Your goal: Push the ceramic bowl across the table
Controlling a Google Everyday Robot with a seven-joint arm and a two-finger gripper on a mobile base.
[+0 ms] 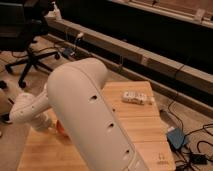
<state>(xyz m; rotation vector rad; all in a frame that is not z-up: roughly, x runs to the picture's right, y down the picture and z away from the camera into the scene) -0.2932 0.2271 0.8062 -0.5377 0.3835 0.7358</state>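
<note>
snack packet (137, 97) | office chair (25, 47) (black) | blue box (176, 137) on floor

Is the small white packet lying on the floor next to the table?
No, the white packet lies on the table near its far edge, while the gripper is to the left of the arm near the ceramic bowl.

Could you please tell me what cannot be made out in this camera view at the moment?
- Ceramic bowl: only an orange-red sliver shows; the big white arm covers the rest.
- End effector: blurred, to the left of the arm near the bowl, so any contact with the bowl cannot be seen.
- Table: its middle part is covered by the arm, and the bottom edge of the view cuts it off.
- Small white packet at the far side: too small to identify.
</note>
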